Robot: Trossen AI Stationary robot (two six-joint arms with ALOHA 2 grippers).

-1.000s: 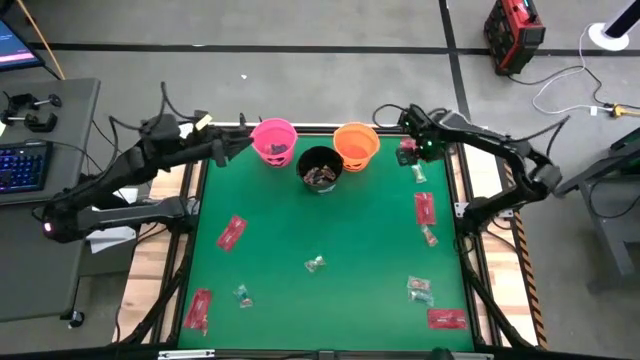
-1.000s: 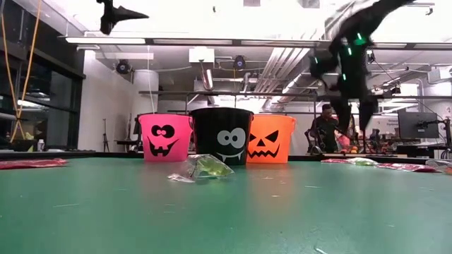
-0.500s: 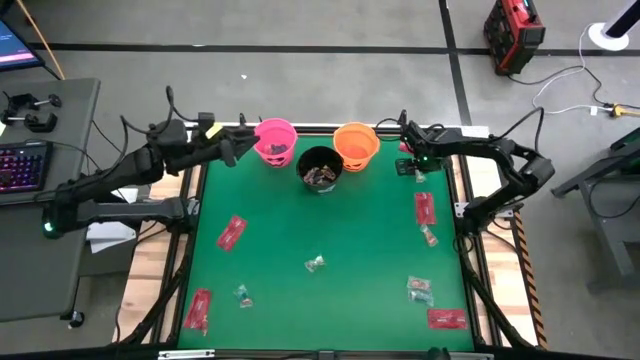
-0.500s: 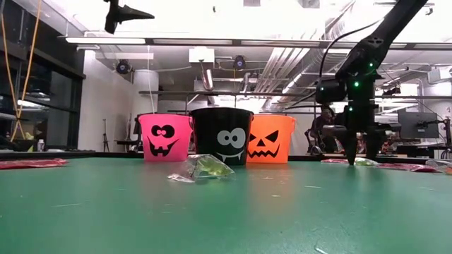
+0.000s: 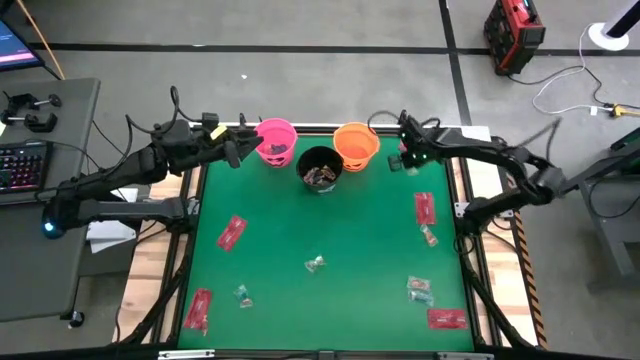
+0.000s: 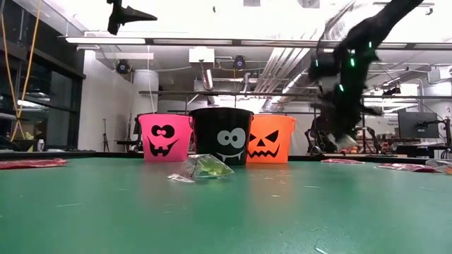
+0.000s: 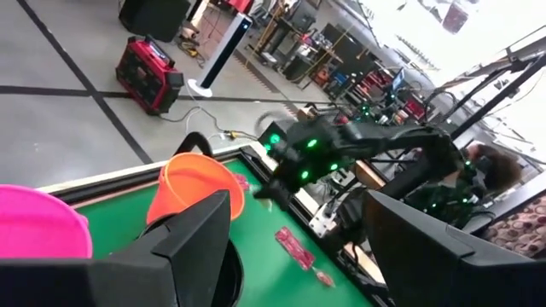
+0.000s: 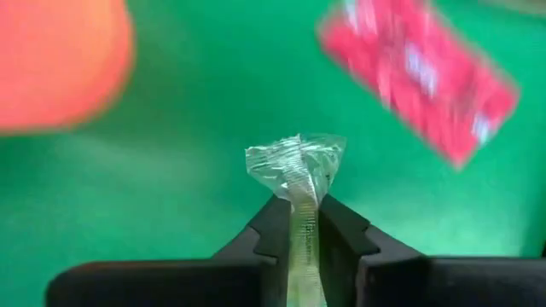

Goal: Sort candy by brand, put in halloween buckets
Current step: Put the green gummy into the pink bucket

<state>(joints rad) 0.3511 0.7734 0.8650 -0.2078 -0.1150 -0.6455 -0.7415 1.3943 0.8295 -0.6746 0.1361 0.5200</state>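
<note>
Three halloween buckets stand at the table's far edge: pink (image 5: 275,140), black (image 5: 319,168) and orange (image 5: 356,143). My right gripper (image 5: 407,157) hangs just right of the orange bucket, above the table, shut on a small clear crinkly candy (image 8: 296,166). My left gripper (image 5: 236,152) stays open in the air left of the pink bucket, holding nothing. Red packets (image 5: 231,232) (image 5: 424,208) and small wrapped pieces (image 5: 316,264) lie flat on the green table. My right gripper pinches the clear candy's wrapper (image 8: 299,223) between its two fingers. The crinkled end (image 8: 294,162) sticks out past the fingertips. The fingers come from above, slanting steeply down. In the low view the candy (image 6: 346,141) is lifted clear of the table.
More candy lies near the front: red packets (image 5: 197,308) (image 5: 446,319) and small pieces (image 5: 243,294) (image 5: 419,290) (image 5: 429,236). The black bucket holds some dark sweets. A clear-green piece (image 6: 203,167) lies mid-table in the low view. People and equipment stand in the room behind.
My right gripper dropped to the table at the far right, shut on the small clear candy there, and has risen with it toward the orange bucket; the candy is now clear of the table. My left gripper has drifted a little toward the pink bucket, still open.
</note>
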